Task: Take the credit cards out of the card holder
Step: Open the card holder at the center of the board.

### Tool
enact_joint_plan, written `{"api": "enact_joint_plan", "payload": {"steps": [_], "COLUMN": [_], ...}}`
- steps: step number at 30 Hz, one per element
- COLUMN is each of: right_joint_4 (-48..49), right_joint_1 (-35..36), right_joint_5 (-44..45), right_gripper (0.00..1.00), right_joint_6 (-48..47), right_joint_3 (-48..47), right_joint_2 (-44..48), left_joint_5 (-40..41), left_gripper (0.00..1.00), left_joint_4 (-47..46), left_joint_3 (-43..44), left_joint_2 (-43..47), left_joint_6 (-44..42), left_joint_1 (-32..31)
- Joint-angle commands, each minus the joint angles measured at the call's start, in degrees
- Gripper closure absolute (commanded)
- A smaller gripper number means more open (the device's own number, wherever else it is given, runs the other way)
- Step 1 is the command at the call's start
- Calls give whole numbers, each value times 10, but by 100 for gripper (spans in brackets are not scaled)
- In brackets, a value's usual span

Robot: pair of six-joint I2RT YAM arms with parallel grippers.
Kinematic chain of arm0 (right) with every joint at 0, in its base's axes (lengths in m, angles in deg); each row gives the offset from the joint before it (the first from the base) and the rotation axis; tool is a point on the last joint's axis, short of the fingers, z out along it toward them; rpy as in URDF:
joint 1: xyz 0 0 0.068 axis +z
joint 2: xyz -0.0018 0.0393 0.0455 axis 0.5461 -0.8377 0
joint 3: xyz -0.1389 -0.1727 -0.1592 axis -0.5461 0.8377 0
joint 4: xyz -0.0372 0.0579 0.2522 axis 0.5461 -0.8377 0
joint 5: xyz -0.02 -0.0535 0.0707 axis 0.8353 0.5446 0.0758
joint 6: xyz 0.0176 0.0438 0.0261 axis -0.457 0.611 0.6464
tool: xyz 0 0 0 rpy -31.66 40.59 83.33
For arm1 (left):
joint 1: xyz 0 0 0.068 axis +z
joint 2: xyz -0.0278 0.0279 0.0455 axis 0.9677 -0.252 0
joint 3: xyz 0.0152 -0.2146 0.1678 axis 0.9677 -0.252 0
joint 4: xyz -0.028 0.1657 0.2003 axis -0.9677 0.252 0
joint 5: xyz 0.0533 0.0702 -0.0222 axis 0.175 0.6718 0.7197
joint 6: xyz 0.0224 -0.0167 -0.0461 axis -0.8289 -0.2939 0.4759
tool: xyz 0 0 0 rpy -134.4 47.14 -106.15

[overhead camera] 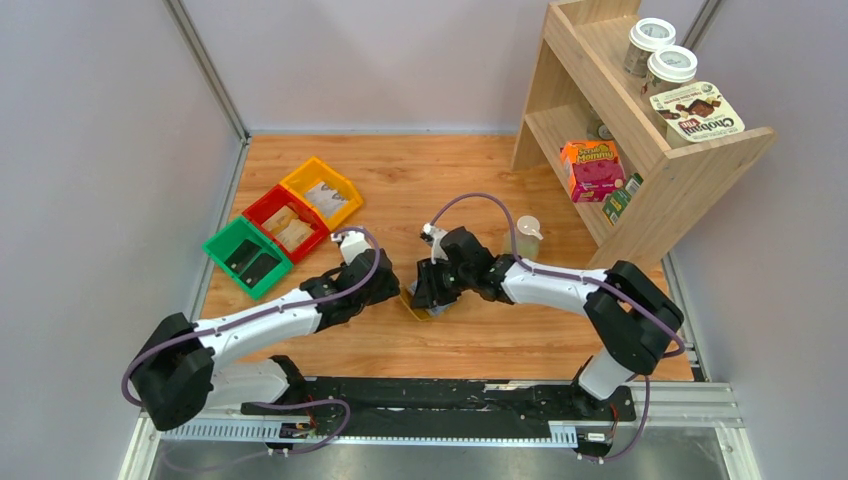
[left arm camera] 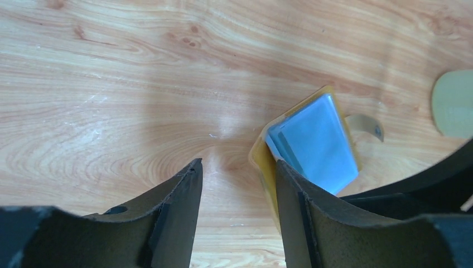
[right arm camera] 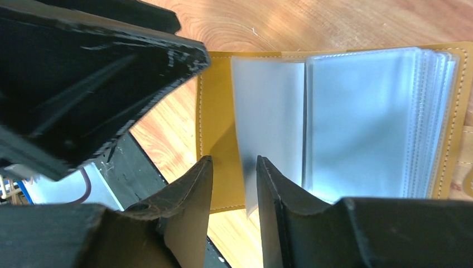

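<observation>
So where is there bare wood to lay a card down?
Bare wood lies between the yellow bin and the shelf, and from the card holder to the table's near edge. Crowded where the left hand and right hand meet over it.

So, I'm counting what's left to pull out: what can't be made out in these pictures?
Top view: the card holder is nearly all hidden under the left gripper and right gripper.
Right wrist: frosted sleeves blur whether credit cards sit inside.
Left wrist: the holder's near edge is hidden behind a finger.
</observation>
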Motion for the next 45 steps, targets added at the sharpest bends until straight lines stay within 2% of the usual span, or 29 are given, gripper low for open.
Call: {"api": "enact_joint_plan", "payload": {"steps": [1,11,15,18,24,30,37,45], "right_joint_4": [23,33,36,36,54,23,-65,-77], "right_joint_1": [13,42,42,42,42,42,41,29], "right_joint_5": [-15,-22,-18,-15,3,35,181,197], "right_gripper": [63,60,53,47,47,50,50,50], "right_joint_6": [-14,-7,3,5,11,-2,-51,-57], "right_joint_3": [-19,-30,-23,-23,-12,-8,-17,-24], "right_joint_2": [-22,-79,-88,-86,-69,-19,65,40], "left_joint_5": [29,-8,-37,-52,-95,-78,-74,-75], "left_gripper": [41,48,53,59,76,84,86,86], "left_joint_4": [24,4,-12,-26,-57,-63,-54,-55], "left_joint_3": [-9,-11,-10,-13,-26,-42,-42,-46], "left_joint_2": [36,47,39,20,-39,-81,-95,-88], "left_joint_6": [22,28,36,43,65,79,69,64], "left_joint_1": [3,2,2,2,2,2,11,12]}}
